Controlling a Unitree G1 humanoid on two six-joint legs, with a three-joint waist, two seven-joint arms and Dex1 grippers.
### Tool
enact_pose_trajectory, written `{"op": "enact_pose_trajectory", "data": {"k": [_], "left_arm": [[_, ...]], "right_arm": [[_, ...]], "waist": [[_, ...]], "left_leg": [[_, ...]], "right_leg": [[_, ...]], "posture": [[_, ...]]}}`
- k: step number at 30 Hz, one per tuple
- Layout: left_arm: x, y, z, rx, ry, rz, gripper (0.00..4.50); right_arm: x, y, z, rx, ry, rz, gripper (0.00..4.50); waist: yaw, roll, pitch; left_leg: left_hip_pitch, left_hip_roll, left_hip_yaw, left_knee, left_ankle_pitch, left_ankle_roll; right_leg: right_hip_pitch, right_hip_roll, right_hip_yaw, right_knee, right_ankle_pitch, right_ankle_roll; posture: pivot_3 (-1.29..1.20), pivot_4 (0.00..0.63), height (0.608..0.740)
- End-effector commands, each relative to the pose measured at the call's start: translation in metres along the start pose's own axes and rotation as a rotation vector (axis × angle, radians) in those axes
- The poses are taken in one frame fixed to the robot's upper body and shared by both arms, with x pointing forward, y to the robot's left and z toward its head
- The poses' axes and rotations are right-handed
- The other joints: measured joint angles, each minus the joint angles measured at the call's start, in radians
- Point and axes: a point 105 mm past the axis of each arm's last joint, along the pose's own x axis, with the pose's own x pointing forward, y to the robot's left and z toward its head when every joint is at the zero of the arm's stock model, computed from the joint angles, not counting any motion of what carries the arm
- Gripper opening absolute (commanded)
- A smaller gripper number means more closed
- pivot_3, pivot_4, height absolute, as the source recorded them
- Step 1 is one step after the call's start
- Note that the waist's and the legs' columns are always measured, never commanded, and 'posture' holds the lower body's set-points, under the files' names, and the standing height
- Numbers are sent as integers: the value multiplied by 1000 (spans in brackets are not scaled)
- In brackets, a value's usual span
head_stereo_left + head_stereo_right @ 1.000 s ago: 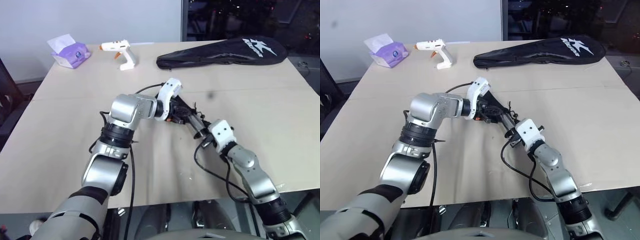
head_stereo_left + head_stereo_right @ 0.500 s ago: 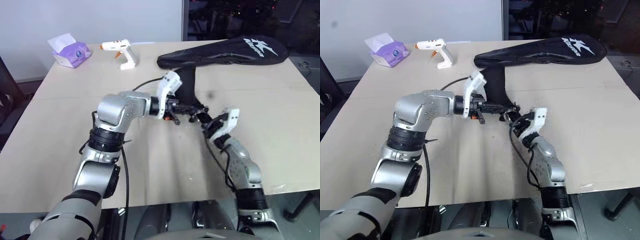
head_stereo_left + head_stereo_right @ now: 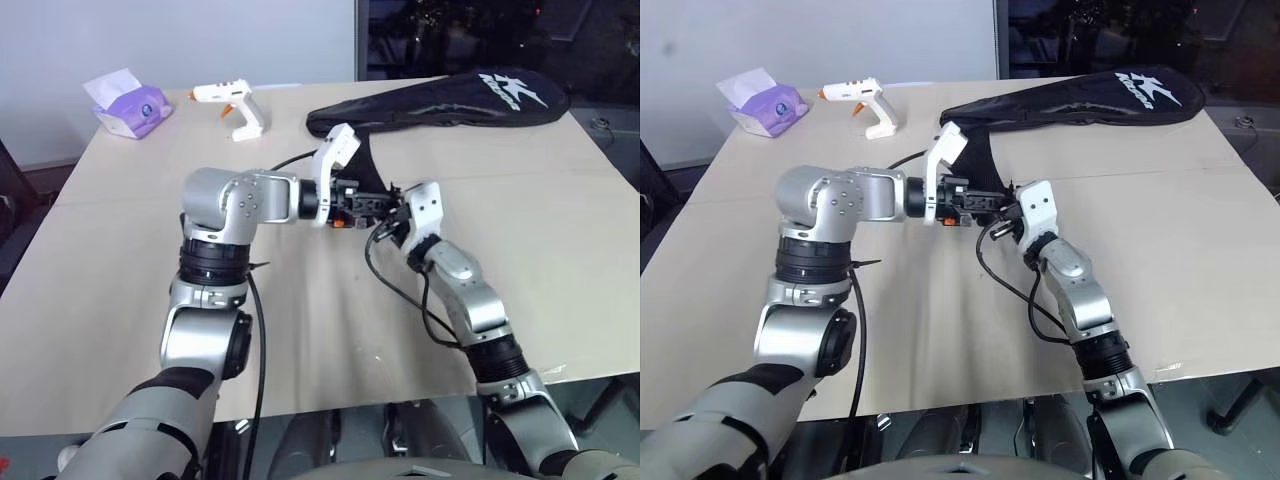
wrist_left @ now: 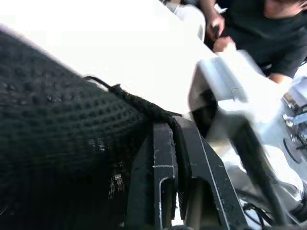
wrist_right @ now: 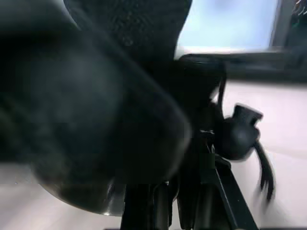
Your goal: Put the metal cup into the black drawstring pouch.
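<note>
At frame centre we see the left gripper [image 3: 378,203] and right gripper [image 3: 392,212] both clamped tight on the black drawstring pouch [image 3: 362,172], lifted above the table [image 3: 120,270].

Left hand [image 3: 372,203] clamped, right hand [image 3: 392,222] clamped, tips meeting mid-air.

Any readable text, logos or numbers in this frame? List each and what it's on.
White lettering or logo on the long black racket bag: too small and stylised to read.
Purple tissue pack: a small mark on its side, too small to read.
White glue gun: no readable text.
Black drawstring pouch: no text visible.
Nothing else in the views carries legible writing.
</note>
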Motion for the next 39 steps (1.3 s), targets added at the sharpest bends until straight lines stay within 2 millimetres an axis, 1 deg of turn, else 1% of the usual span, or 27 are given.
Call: {"op": "enact_pose_trajectory", "data": {"k": [1, 3, 4, 5, 6, 7, 9, 11, 12, 13, 14, 15, 16, 18, 20, 21, 22, 24, 25, 26, 27, 29, 31, 34, 37, 39], "left_arm": [[4, -34, 8, 47, -22, -159, 0], [5, -27, 2, 16, -11, -134, 0], [3, -22, -3, -11, -7, -121, 0], [1, -16, -8, -21, -1, -96, 0], [-1, -11, -13, -19, 5, -75, 0], [-4, -9, -17, -16, 8, -66, 0], [-5, -9, -19, -7, 7, -62, 0], [-2, -12, -16, 13, -13, -68, 0], [1, -15, -12, 23, -25, -76, 0], [4, -19, -7, 19, -42, -92, 0], [6, -22, -1, 7, -61, -110, 0], [8, -25, 6, -3, -83, -121, 0], [8, -25, 11, -17, -98, -125, 0], [6, -21, 18, -58, -129, -117, 0], [1, -9, 26, -126, -177, -82, 0], [-1, -4, 29, -150, -195, -66, 0], [-3, 2, 32, -167, -212, -44, 0], [-5, 12, 36, -172, -226, 0, 0], [-6, 17, 36, -176, -229, 16, 0], [-7, 21, 35, -179, -228, 31, 0], [-8, 27, 34, -181, -229, 49, 0], [-10, 37, 31, -192, -232, 82, 0], [-12, 43, 29, -197, -234, 101, 0], [-16, 46, 30, -206, -239, 92, 0], [-18, 47, 31, -210, -239, 81, 0], [-19, 46, 32, -213, -240, 65, 0]], "right_arm": [[3, 1, -2, 15, 10, -3, 52], [3, 9, 24, 355, -121, 32, 52], [0, 15, 42, 556, -199, 99, 52], [-5, 18, 58, 686, -266, 167, 52], [-10, 20, 68, 773, -308, 214, 52], [-13, 19, 73, 842, -321, 240, 52], [-16, 19, 75, 915, -318, 266, 52], [-13, 21, 66, 795, -244, 236, 52], [-10, 27, 59, 666, -180, 240, 52], [-7, 34, 50, 499, -116, 237, 52], [-5, 37, 42, 363, -64, 225, 52], [-4, 40, 35, 211, -29, 218, 52], [-4, 41, 32, 103, -20, 214, 52], [-5, 40, 27, -21, -9, 199, 52], [-7, 34, 25, -80, -11, 160, 52], [-8, 30, 23, -103, -9, 144, 52], [-12, 31, 17, -120, 13, 163, 52], [-17, 20, 20, -52, -9, 117, 52], [-19, 17, 21, -33, -14, 112, 771], [-22, 14, 24, -28, -20, 105, 1029], [-25, 10, 27, -9, -28, 92, 1455], [-32, 9, 32, 29, -32, 100, 2542], [-41, 11, 38, 60, -37, 131, 3278], [-55, 8, 46, 86, -42, 136, 3278], [-66, 4, 43, 80, -11, 117, 3278], [-69, 5, 40, 128, 5, 113, 3278]], "waist": [[0, 0, 0], [-1, 0, 0], [-2, 0, 0], [-2, 0, 0], [-3, 0, 0], [-2, 0, 0], [0, 0, 0], [4, 0, 0], [7, 0, 0], [7, 0, 0], [7, 0, 0], [6, 0, 0], [4, 0, 0], [1, 0, 0], [-5, 0, 0], [-4, 0, 0], [-3, 0, 0], [0, 0, 0], [1, 0, 0], [2, 0, 0], [2, 0, 0], [2, 0, 0], [3, 0, 0], [5, 0, 0], [6, 0, 0], [6, 0, 0]], "left_leg": [[0, 0, 0, 0, 0, 0], [0, 0, 0, 1, 0, 0], [0, 1, -1, 0, 0, 0], [0, 1, -1, 0, 0, 0], [0, 1, -1, -1, 0, 0], [0, 1, -1, -1, 0, 0], [0, 1, -1, -1, 0, 0], [-1, 0, -1, 0, 0, 0], [-1, 0, -1, 0, 0, 0], [-1, 0, -2, 0, 0, 0], [-1, -1, -1, 0, 0, 0], [-1, -1, -1, 0, 0, 0], [-1, -1, -1, 0, 0, 0], [-1, -1, -1, 0, 0, 0], [-2, 0, -1, 0, 0, 0], [-2, 0, -1, 0, 0, 0], [-2, 0, -1, 0, 0, 0], [-2, 0, -1, 1, 0, 0], [-3, -1, -2, 1, 0, 0], [-3, -1, -2, 1, 0, 0], [-4, -1, -2, 1, 0, 0], [-4, -1, -3, 1, 0, 0], [-3, -1, -3, 1, 0, 0], [-4, -1, -4, 1, 0, 0], [-4, -1, -4, 1, 0, 0], [-4, -1, -4, 1, 0, 0]], "right_leg": [[0, 0, 0, 0, 0, 0], [0, 0, 0, 0, 0, 0], [0, 0, 0, 0, 0, 0], [-1, 1, 0, 0, 0, 0], [-1, 1, 0, 0, 0, 0], [-1, 1, 0, 0, 0, 0], [-1, 0, 0, -1, 0, 0], [-1, 0, 0, -1, 0, 0], [-1, -1, 0, -1, 0, 0], [-1, -1, -1, -1, 0, 0], [-1, -1, 0, -1, 0, 0], [-1, -1, 0, -1, 0, 0], [-1, 0, 0, -1, 0, 0], [-1, 0, 0, 0, 0, 0], [-3, 1, 0, 1, 0, 0], [-3, 1, 1, 1, 0, 0], [-3, 1, 1, 1, 0, 0], [-2, 1, 1, 0, 0, 0], [-2, 0, 0, 0, 0, 0], [-2, 0, 0, 0, 0, 0], [-3, 0, 0, 0, 0, 0], [-3, 0, 0, 0, 0, 0], [-3, 0, 0, 0, 0, 0], [-3, 0, -1, -1, 0, 0], [-3, 0, -2, -1, 0, 0], [-3, 0, -2, -1, 0, 0]], "posture": [[0, 150, 740], [0, 150, 740], [0, 150, 740], [0, 150, 740], [0, 150, 740], [0, 150, 740], [0, 150, 740], [0, 150, 740], [0, 150, 740], [0, 150, 740], [0, 150, 740], [0, 150, 740], [0, 150, 740], [0, 150, 740], [0, 150, 740], [0, 150, 740], [0, 150, 740], [0, 150, 740], [0, 150, 740], [0, 150, 740], [0, 150, 740], [0, 150, 740], [0, 150, 740], [0, 150, 740], [0, 150, 740], [0, 150, 740]]}}
